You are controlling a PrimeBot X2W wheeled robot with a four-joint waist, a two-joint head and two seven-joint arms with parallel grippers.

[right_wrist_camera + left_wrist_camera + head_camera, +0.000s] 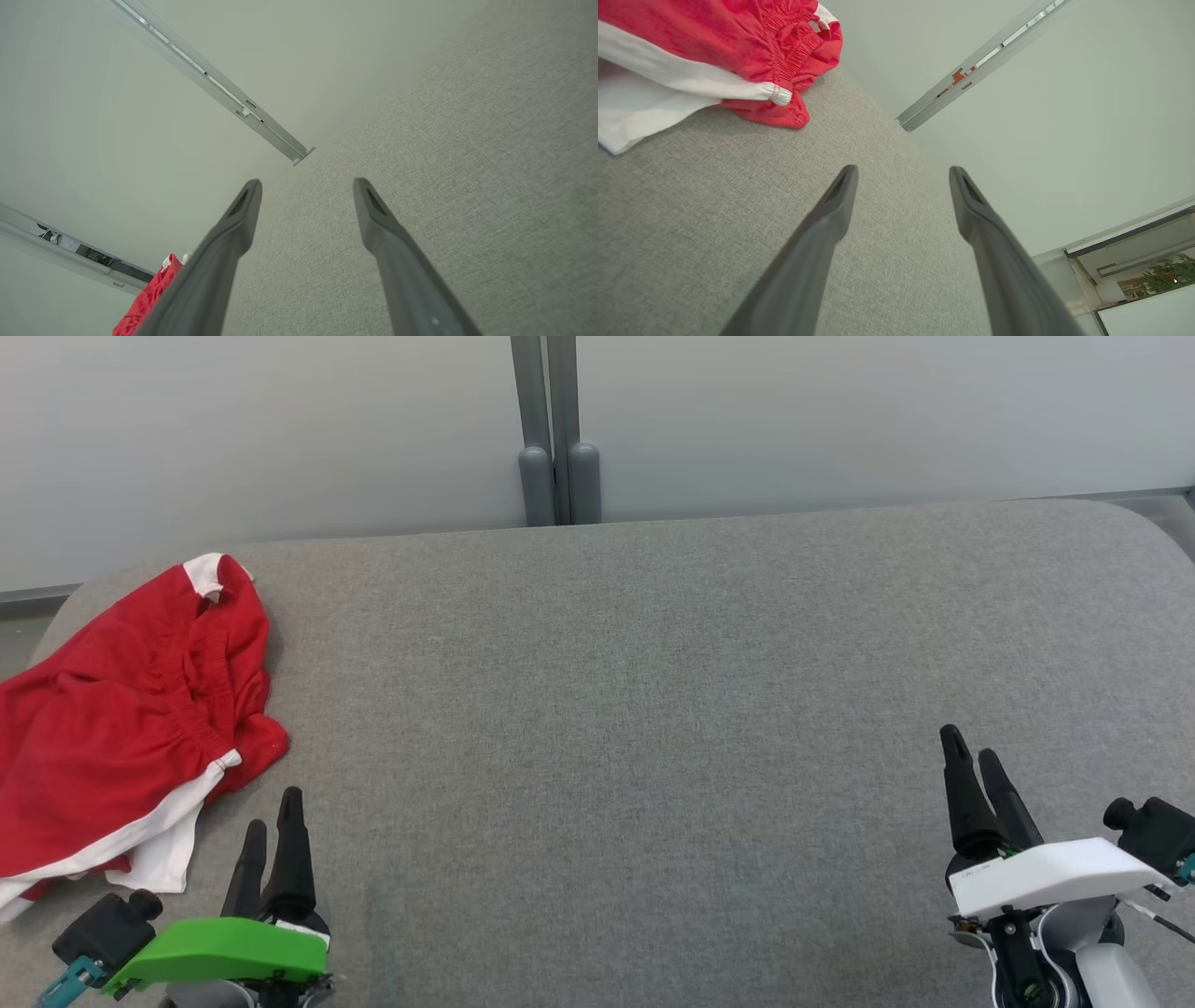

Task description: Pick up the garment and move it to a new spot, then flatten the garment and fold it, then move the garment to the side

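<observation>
At the left end of the grey, coarse-woven padded surface point(616, 709) lie crumpled red shorts point(121, 728), soft cloth with white trim bands and a gathered elastic waistband. Near their white hem, the left gripper point(273, 810) has its tapered dark fingers spread wide and empty. Well apart, the right gripper point(969, 745) is likewise spread and empty.

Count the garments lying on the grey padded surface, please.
1. The red garment lies crumpled at the left edge of the grey surface, just ahead of the left gripper; anything under its folds would be hidden.
</observation>
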